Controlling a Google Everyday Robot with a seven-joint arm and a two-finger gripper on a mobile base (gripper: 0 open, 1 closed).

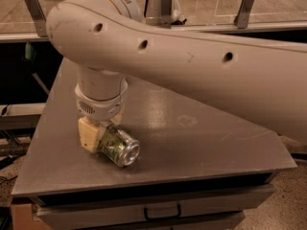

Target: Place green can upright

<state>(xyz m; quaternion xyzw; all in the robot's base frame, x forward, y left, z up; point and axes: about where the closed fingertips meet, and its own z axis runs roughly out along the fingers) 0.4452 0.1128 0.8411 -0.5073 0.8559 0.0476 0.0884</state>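
1. You are looking at the robot's thick white arm [201, 75], which is reaching in from the right edge and crossing the upper half of the view to a rounded elbow at the upper left.
2. From that elbow, the ribbed white wrist [100, 99] is pointing straight down toward the flat grey metal counter [201, 143].
3. The cream-coloured tool [97, 137] is hanging below the wrist, low over the left front part of the counter.
4. The green can [117, 146], a dented aluminium drink can with a green and white patterned label, is lying on its side on the counter and is not upright.
5. Its silver end is facing you and pointing toward the lower right, while its other end is tucked in under the tool.
6. The tool's cream body is pressing against the can's left side, touching it.
7. You are not getting a clear enough look to say whether the tool is released or clenched on the can, so I cannot tell.
8. The can is sitting close to the counter's front edge and nearer its left side than its right.
9. Below the front edge, a grey drawer with a dark pull handle [160, 211] is showing.
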